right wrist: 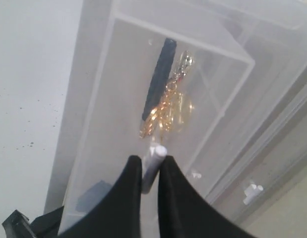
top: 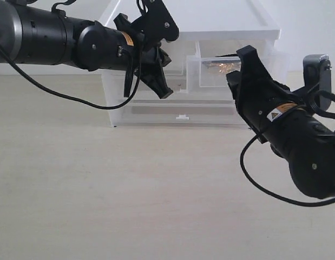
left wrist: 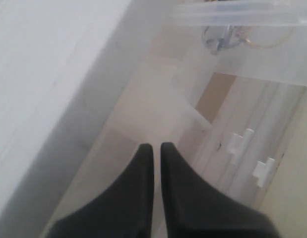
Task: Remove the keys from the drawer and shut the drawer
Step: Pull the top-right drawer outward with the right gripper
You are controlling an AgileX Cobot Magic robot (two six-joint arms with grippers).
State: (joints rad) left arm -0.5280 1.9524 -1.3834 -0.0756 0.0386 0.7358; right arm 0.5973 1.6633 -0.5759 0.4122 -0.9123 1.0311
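The drawer (top: pixel 209 77), the right one of the unit's top pair, stands pulled out. The keys (top: pixel 223 67) lie inside it: gold rings, pale metal and a black strap (right wrist: pixel 158 79). In the right wrist view the keys (right wrist: pixel 166 110) sit just beyond the drawer's white tab handle (right wrist: pixel 154 161). My right gripper (right wrist: pixel 150 159) is shut on that handle at the drawer's front wall (right wrist: pixel 107 94). My left gripper (top: pixel 166 93) hangs in front of the unit's upper left part, shut (left wrist: pixel 156 147) with nothing in it. The keys (left wrist: pixel 220 38) show dimly through the plastic there.
The clear plastic drawer unit (top: pixel 210 21) stands at the back of a pale wooden table (top: pixel 129 189). Below the top pair are two full-width drawers, shut, with small white tab handles (top: pixel 182 116) (left wrist: pixel 240 144). Both arms' black cables hang over the table.
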